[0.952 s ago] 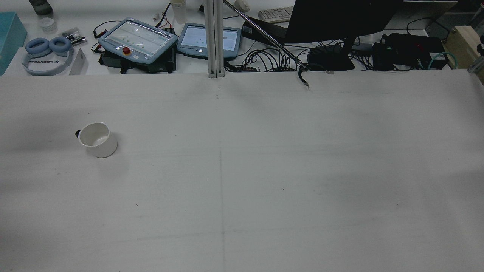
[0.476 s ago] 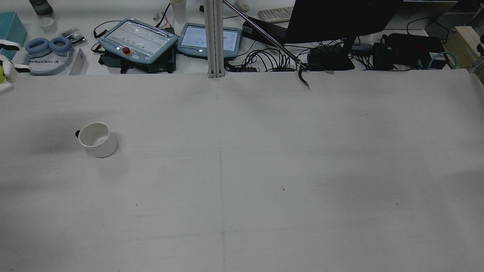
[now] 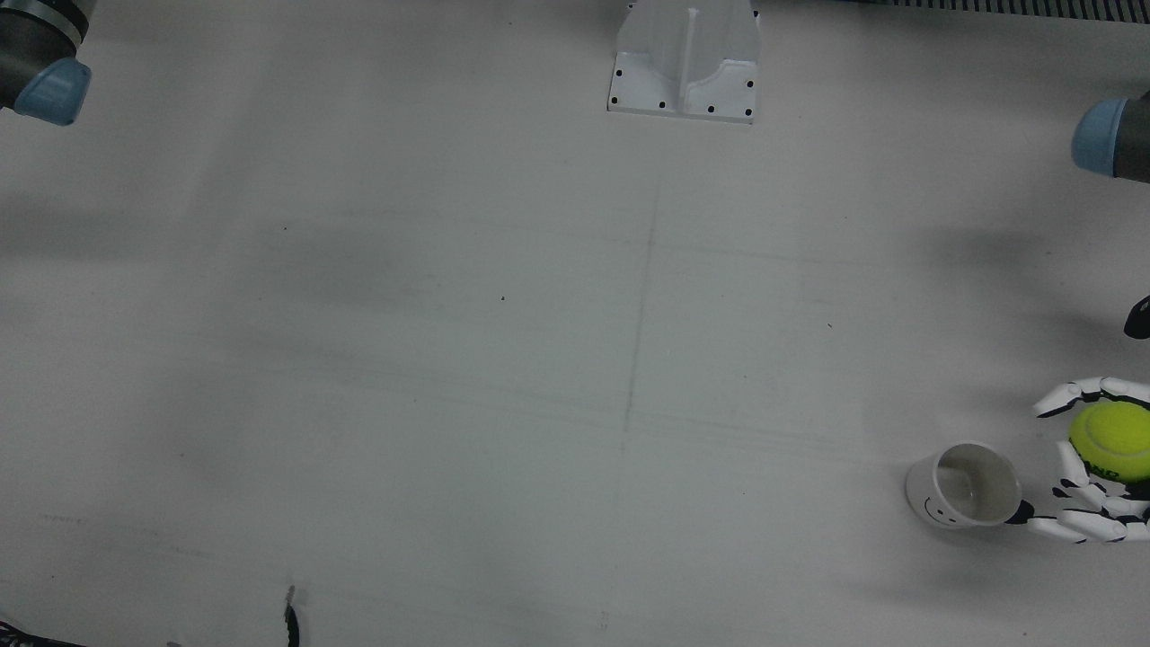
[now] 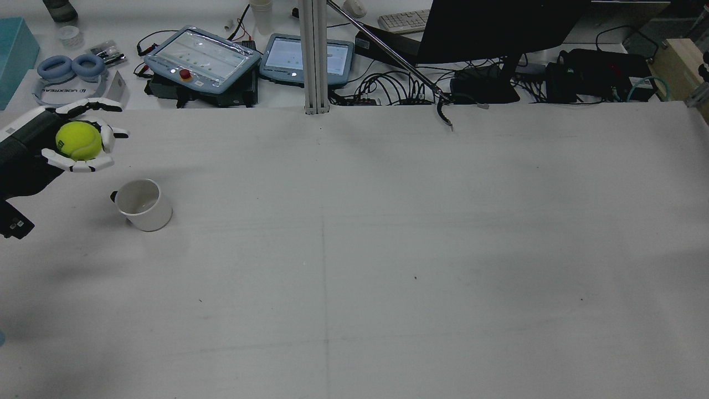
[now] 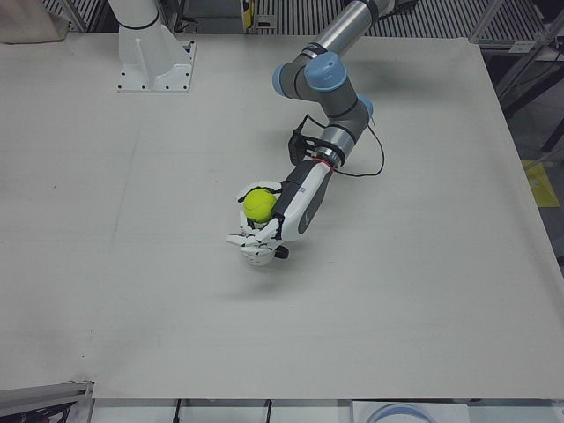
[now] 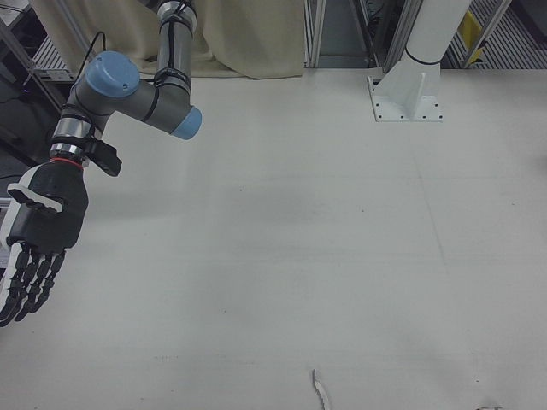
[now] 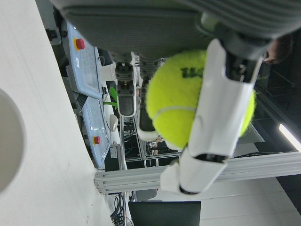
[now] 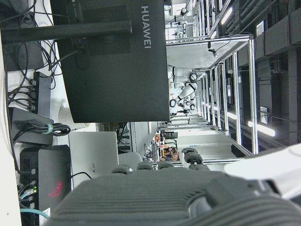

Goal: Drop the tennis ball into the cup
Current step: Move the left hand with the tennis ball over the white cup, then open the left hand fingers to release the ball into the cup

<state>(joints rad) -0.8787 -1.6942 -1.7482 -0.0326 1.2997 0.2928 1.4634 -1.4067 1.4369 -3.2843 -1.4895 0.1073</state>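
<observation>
A white cup (image 4: pixel 143 204) stands upright on the table's left side in the rear view; it also shows in the front view (image 3: pixel 966 485). My left hand (image 4: pixel 83 138) is shut on a yellow-green tennis ball (image 4: pixel 78 141) and holds it in the air, beside the cup and a little beyond it toward the table's outer edge, not over its mouth. The ball shows in the front view (image 3: pixel 1112 440), the left-front view (image 5: pixel 258 204) and the left hand view (image 7: pixel 188 101). My right hand (image 6: pixel 38 235) hangs open and empty, fingers straight, off the far side of the table.
A white pedestal (image 3: pixel 685 58) stands at the robot's side of the table. Beyond the table's far edge lie two teach pendants (image 4: pixel 202 58), headphones (image 4: pixel 66 77), a monitor (image 4: pixel 487 27) and cables (image 4: pixel 399 88).
My left hand with the ball has come into the rear view from the left edge and moved toward the cup. The cup has not moved.
</observation>
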